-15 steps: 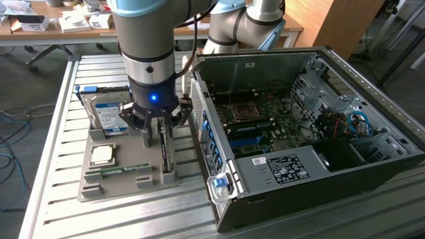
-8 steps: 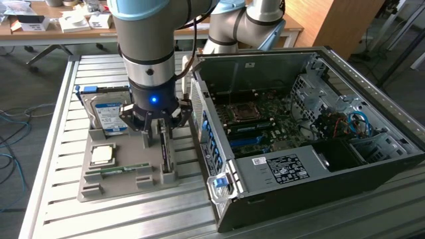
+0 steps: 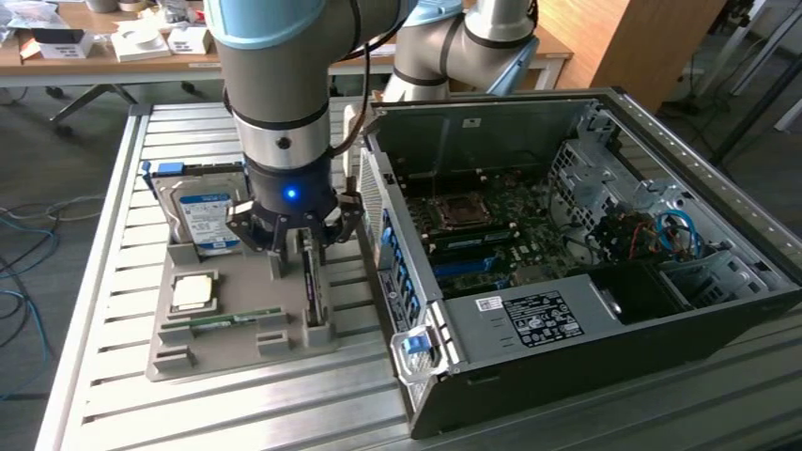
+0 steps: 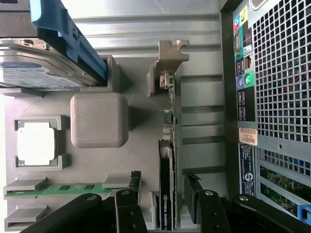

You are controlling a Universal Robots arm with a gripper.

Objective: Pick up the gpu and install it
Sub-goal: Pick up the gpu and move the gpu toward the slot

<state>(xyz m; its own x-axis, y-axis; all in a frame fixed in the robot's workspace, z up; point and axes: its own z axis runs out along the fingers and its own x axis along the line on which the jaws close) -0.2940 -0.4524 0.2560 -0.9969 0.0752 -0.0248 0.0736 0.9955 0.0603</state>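
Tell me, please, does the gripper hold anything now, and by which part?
Nothing is held yet. The gripper stands open astride the gpu, a gap on each side; the card sits on edge in the gray tray.

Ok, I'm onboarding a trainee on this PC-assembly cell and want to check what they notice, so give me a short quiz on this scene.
1. True or false: the gpu, a thin black card, is already seated inside the open black computer case.
2. Multiple choice: the gripper has its fingers A) on either side of the gpu, B) inside the case, C) on the case's rim.
3. Fill in: the gpu stands on edge in a slot of the grey moulded ____.
Key: 1 false; 2 A; 3 tray.
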